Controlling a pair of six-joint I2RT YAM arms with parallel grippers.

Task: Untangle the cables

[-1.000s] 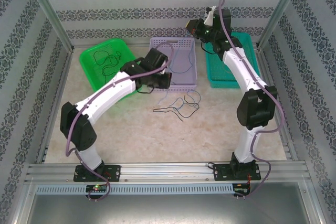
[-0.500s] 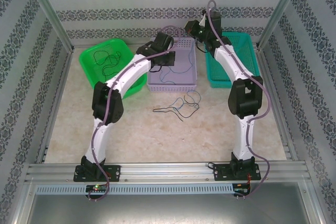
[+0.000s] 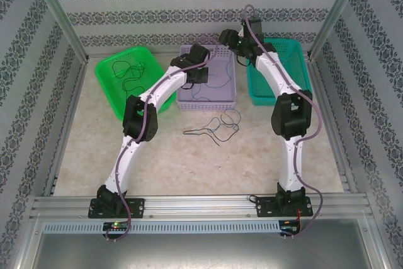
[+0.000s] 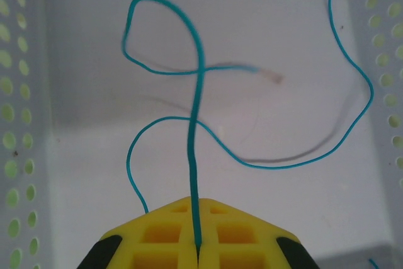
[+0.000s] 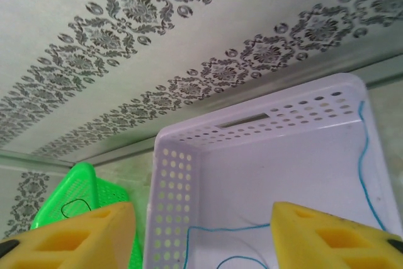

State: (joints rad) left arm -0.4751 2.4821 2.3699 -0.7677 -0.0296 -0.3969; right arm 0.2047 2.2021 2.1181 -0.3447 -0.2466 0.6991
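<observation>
Blue cable [image 4: 195,155] pinched in left jaws, over the lavender basket [image 4: 19,124].
It rises from the clamped yellow jaws at bottom centre of the left wrist view and loops across the basket floor. Other cables [image 3: 214,127] lie tangled on the desk [image 3: 189,162], centre of the top view, just below the basket. Right jaws wide apart, gripping nothing, by the basket's upper right corner. Dark cable [image 3: 126,70] sits in green basket [image 3: 110,89], upper left.
</observation>
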